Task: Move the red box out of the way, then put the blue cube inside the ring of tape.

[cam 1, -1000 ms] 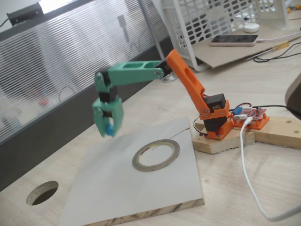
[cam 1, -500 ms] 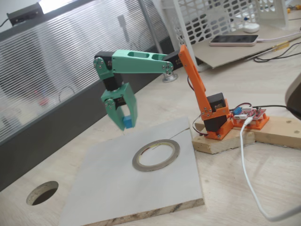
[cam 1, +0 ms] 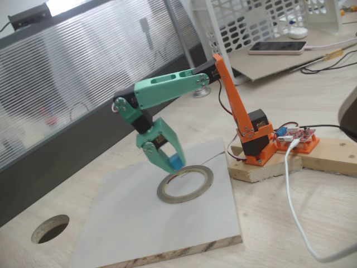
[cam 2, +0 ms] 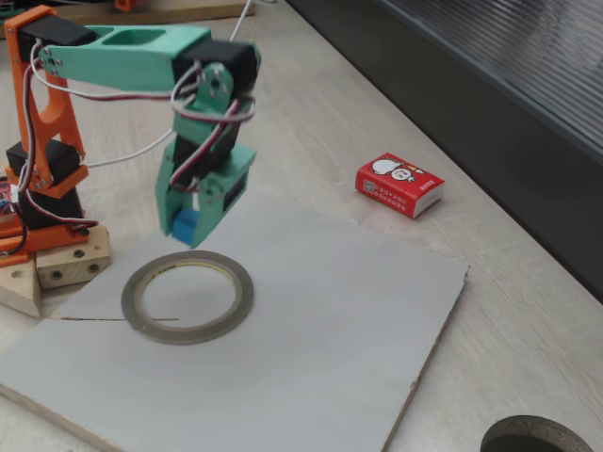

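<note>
A pale wooden table carries a grey board, backed by a ribbed translucent partition. In a fixed view the green hand points down and grips the blue cube, hanging just above the far left rim of the ring of tape, which lies flat on the board.

In another fixed view the hand holds the cube over the ring's rim. The red box lies flat off the board, well apart, its long axis running from upper left to lower right.
</note>
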Tool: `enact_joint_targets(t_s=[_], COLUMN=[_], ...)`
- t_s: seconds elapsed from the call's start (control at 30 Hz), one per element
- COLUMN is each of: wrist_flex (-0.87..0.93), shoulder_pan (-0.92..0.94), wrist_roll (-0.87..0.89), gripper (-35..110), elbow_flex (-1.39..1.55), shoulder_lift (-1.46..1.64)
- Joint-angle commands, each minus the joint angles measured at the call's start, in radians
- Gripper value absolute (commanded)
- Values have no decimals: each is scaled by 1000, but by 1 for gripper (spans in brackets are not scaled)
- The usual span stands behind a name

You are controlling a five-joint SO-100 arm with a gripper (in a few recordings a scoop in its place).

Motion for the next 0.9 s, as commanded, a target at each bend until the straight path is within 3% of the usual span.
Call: enact_joint_targets(t_s=[0.0, 0.53, 0.87], wrist_flex=[-71, -345, -348], shoulder_pan=[-15, -5, 216], wrist_roll=[20, 18, 9], gripper=[16, 16, 16], elbow_flex=[97, 287, 282], shoulder_lift=[74, 147, 149])
